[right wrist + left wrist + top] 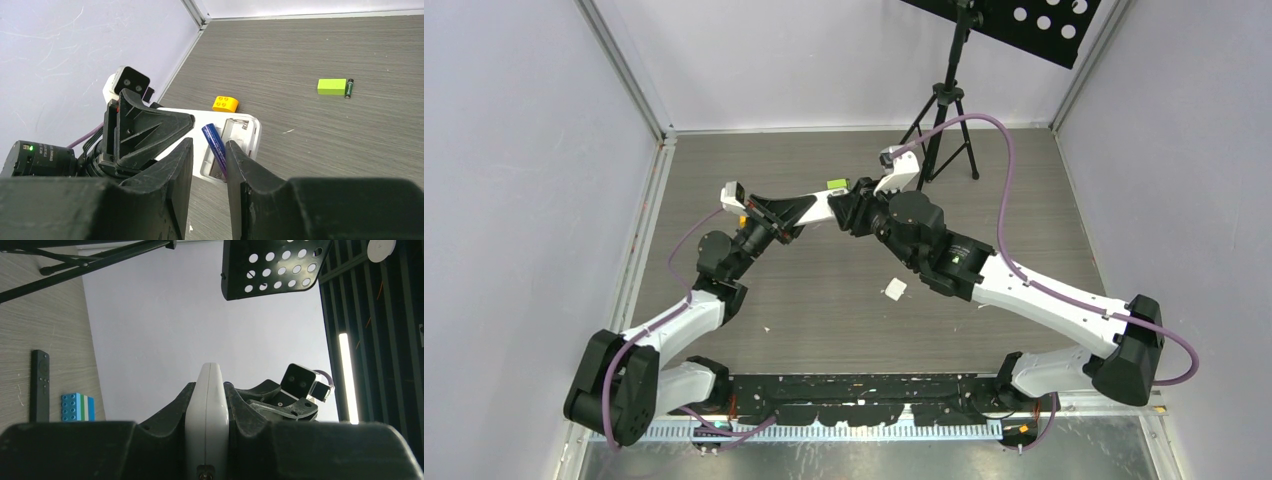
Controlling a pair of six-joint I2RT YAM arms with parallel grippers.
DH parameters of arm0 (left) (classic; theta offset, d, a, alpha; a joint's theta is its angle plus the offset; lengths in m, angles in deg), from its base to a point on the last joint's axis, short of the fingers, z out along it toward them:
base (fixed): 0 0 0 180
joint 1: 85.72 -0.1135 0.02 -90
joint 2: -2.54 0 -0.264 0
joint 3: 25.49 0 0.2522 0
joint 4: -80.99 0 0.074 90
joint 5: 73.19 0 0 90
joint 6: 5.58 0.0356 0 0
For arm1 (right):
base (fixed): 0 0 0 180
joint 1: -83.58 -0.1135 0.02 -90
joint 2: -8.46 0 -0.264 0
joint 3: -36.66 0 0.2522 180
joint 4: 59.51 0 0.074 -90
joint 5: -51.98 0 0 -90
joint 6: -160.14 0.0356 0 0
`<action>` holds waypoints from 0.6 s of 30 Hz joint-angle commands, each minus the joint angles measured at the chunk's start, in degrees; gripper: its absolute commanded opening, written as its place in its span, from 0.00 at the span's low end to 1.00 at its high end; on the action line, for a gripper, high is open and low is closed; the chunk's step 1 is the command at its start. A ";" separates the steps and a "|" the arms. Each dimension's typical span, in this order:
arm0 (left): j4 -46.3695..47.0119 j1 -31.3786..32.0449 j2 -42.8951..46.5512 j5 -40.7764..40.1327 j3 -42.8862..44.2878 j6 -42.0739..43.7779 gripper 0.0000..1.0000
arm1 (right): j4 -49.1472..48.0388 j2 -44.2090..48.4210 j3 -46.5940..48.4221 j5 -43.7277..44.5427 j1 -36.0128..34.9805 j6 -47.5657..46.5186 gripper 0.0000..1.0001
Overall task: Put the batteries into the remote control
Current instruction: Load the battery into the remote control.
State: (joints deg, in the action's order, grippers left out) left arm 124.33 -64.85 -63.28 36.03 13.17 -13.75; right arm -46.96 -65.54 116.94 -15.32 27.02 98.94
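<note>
The white remote control (207, 410) is clamped edge-on between the jaws of my shut left gripper (208, 388), which holds it above the table (819, 208). In the right wrist view its battery compartment (239, 131) lies open. A blue-purple battery (213, 139) stands tilted with its lower end in that compartment. My right gripper (208, 146) is open around it. The battery leans on the right finger (240, 165), and a gap shows on the left side. A dark battery (349, 88) lies on the table beside a lime-green block (332, 86).
An orange brick (225, 103) sits just beyond the remote. A small white piece (893, 290) lies on the table under the right arm. A black remote (40, 385) and a blue-green brick stack (77, 407) lie farther off. A tripod (944, 120) stands at the back.
</note>
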 commanded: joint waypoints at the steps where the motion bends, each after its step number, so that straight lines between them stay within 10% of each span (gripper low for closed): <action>1: 6.79 -0.12 0.34 -0.43 0.23 -0.84 0.00 | 3.06 0.59 1.54 -1.02 0.04 -2.80 0.35; 18: 9.95 -0.12 -1.13 3.70 1.90 -1.65 0.00 | 6.21 -4.14 5.47 1.43 0.12 -9.31 0.16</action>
State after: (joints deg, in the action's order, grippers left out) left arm 125.30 -64.85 -64.94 38.76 13.07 -13.60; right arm -39.44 -68.81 121.59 -17.44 27.07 91.07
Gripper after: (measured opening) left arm 0.220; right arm 0.195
